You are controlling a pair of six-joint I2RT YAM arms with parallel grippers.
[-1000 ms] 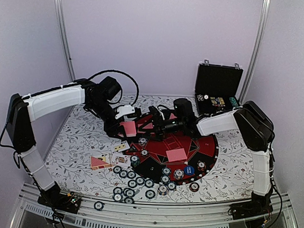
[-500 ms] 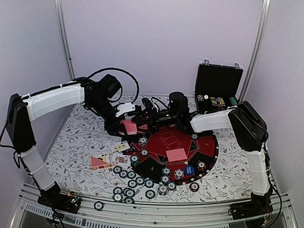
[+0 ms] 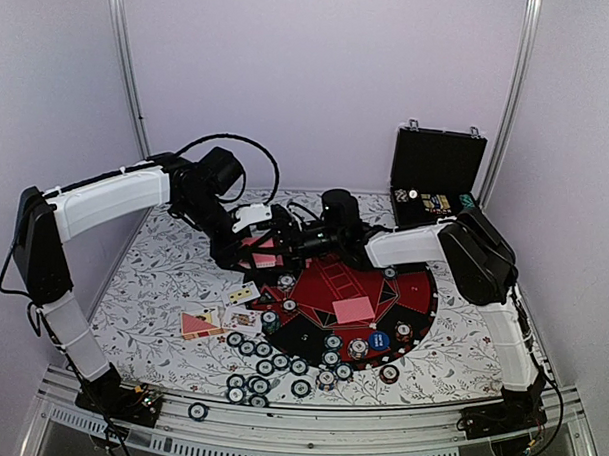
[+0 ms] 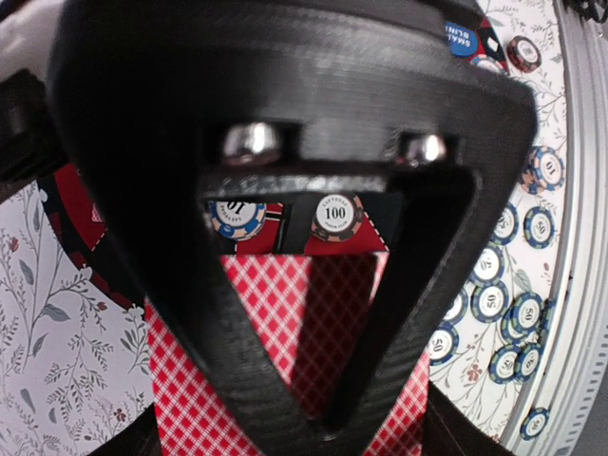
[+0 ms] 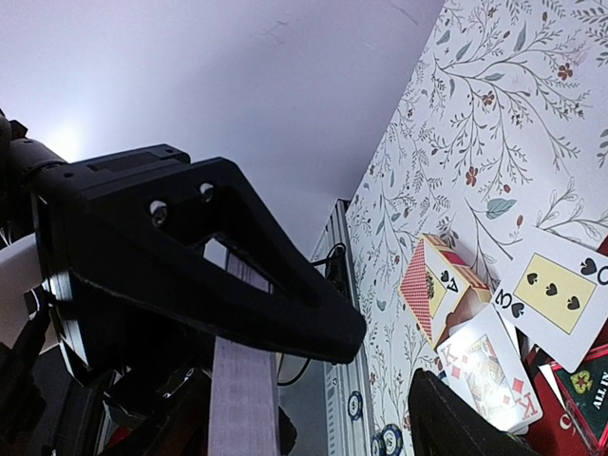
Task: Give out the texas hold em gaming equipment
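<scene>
Two arms meet above the far-left rim of the mat point(image 3: 417, 292). The left claw point(image 3: 250, 252) is clamped across the width of a stack of red-backed cards point(image 4: 275, 323), holding it in the air over that rim. The right claw point(image 3: 280, 241), extended across the mat's far edge from the right, stands open with its jaws well apart around the stack; whether it touches the cards cannot be told. A single red-backed card point(image 3: 354, 310) lies flat near the middle of the mat, with a blue button point(image 3: 379, 341) by the mat's near rim and a few chips around it. Most of the chips point(image 3: 265, 367) are scattered over the mat's near-left rim and spill onto the flowered counter point(image 3: 163, 273) beside it. A lone chip point(image 3: 197, 411) sits on the rail at the counter's near edge, well left of the mat. Face-up cards point(image 3: 242, 293) lie on the counter just left of the mat. A black case point(image 3: 436, 178) stands beyond the mat's far-right rim with its lid upright.
</scene>
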